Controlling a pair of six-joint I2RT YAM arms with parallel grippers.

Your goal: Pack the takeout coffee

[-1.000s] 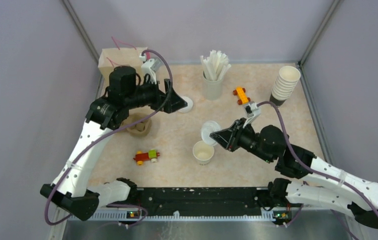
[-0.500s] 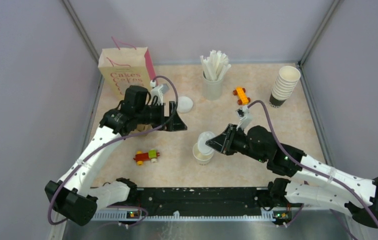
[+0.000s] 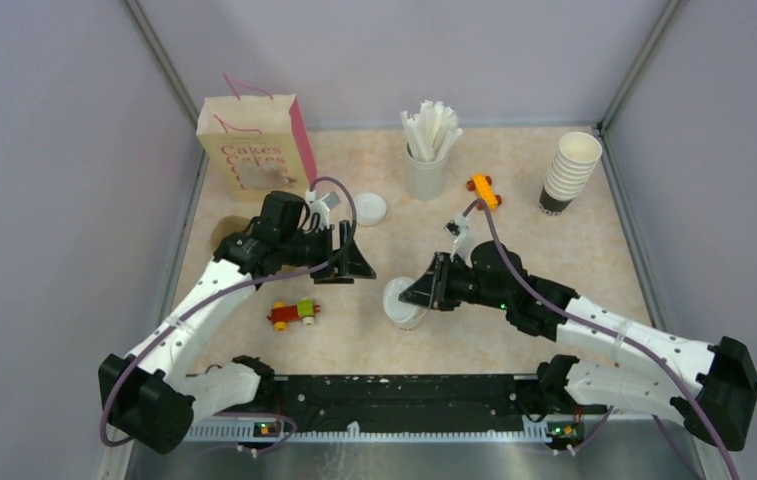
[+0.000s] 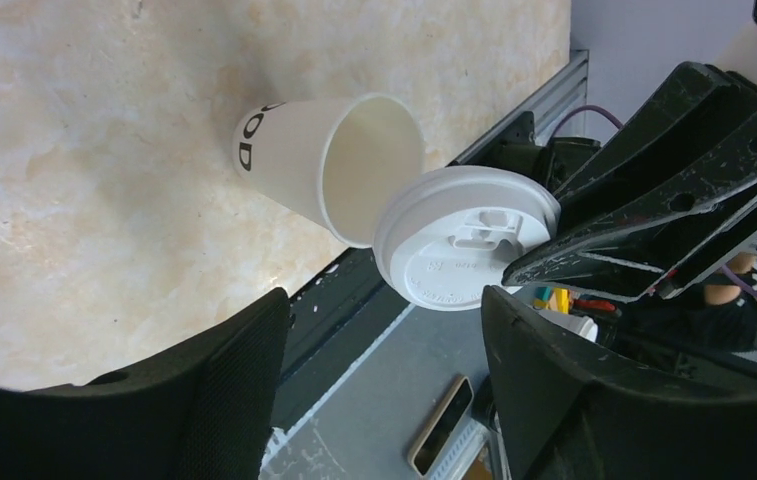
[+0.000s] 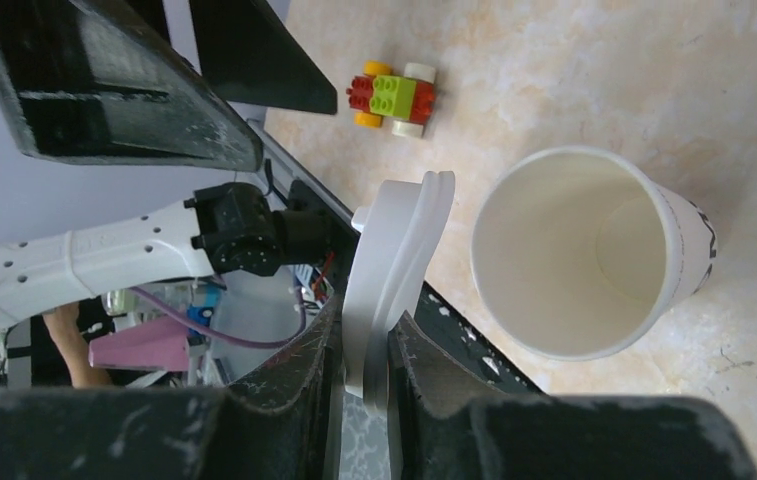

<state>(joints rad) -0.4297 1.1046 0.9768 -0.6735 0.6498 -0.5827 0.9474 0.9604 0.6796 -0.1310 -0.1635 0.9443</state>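
Right wrist view: the white lid [image 5: 394,270] is seen pinched by its edge in the clenched right gripper [image 5: 364,335] and held tilted, almost edge-on. The open paper cup [image 5: 574,250] stands upright just beside it on the marbled table [image 5: 654,60], with a narrow gap showing between the lid's rim and the cup's rim. The cup's long axis is vertical and its mouth is uncovered. The lid therefore appears to need levelling and shifting sideways over the mouth before it can be pressed on.

In the top external view the cup [image 3: 406,320] is placed near the table's middle, toward the near edge. The right gripper [image 3: 420,290] is closest to it, reaching in from the right. The left gripper [image 3: 356,265] is set a little to the left and farther back. Its jaws are parted and nothing is gripped between them.

From above, most of the cup's mouth is masked by the lid [image 3: 400,297], so the sideways offset cannot be judged there. In the left wrist view the two rims overlap, so contact cannot be ruled out from that angle.
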